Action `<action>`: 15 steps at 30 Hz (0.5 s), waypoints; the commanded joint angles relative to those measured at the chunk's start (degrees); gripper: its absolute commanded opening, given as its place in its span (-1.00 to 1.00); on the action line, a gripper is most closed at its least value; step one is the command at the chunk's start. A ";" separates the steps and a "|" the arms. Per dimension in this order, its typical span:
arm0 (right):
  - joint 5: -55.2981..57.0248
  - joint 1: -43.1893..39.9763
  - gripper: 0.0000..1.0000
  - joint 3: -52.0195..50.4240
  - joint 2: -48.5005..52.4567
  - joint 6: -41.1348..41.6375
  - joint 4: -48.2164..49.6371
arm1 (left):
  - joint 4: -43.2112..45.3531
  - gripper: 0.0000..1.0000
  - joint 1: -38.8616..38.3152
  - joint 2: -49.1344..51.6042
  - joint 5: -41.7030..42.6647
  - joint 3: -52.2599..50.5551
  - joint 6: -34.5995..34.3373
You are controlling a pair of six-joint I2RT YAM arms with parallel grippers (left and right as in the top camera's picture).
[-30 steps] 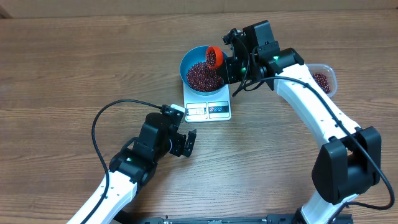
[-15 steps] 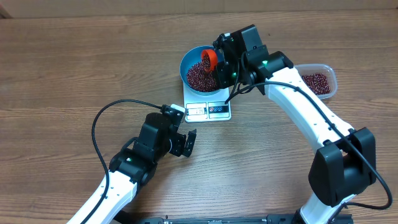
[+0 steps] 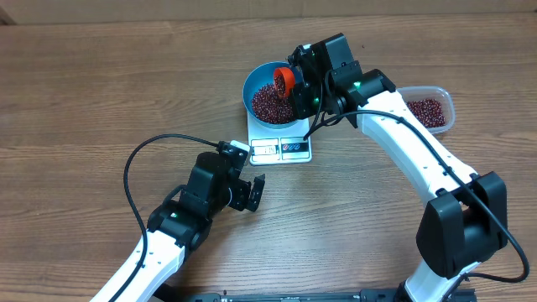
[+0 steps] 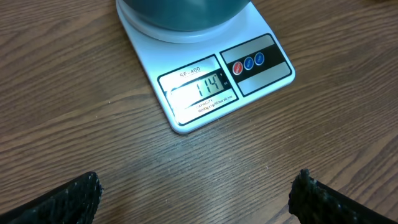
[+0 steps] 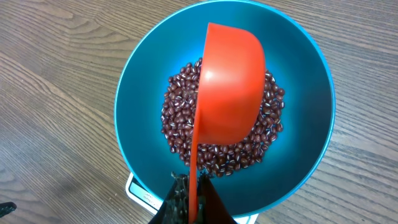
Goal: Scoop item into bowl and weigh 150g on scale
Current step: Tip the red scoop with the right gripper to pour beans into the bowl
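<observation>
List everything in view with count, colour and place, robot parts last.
wooden table: one, brown, beneath everything
flat white rectangular kitchen scale: one, white, mid-table
round bright blue plastic bowl: one, blue, on the scale
clear rounded-rectangular plastic tub: one, clear, right of the scale
small dark red-brown beans: two heaps, maroon, in the bowl and the tub
red plastic scoop: one, red, tipped above the bowl's beans
left pincer: one, black, open, before the scale's display
right pincer: one, black, shut on the scoop's handle

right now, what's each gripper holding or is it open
Left gripper: open, holding nothing.
Right gripper: shut on the red plastic scoop, by its handle.
</observation>
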 commanded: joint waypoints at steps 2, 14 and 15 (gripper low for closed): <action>0.39 0.07 -0.93 1.62 0.04 -0.48 0.39 | 0.02 0.99 0.24 0.35 -0.42 -0.24 -0.81; 0.61 0.07 -0.93 1.62 0.04 -1.97 0.42 | 0.02 0.99 0.24 0.35 -0.42 -0.24 -0.81; 0.63 0.07 -0.93 1.62 0.04 -2.01 0.42 | 0.02 1.00 0.24 0.35 -0.42 -0.24 -0.81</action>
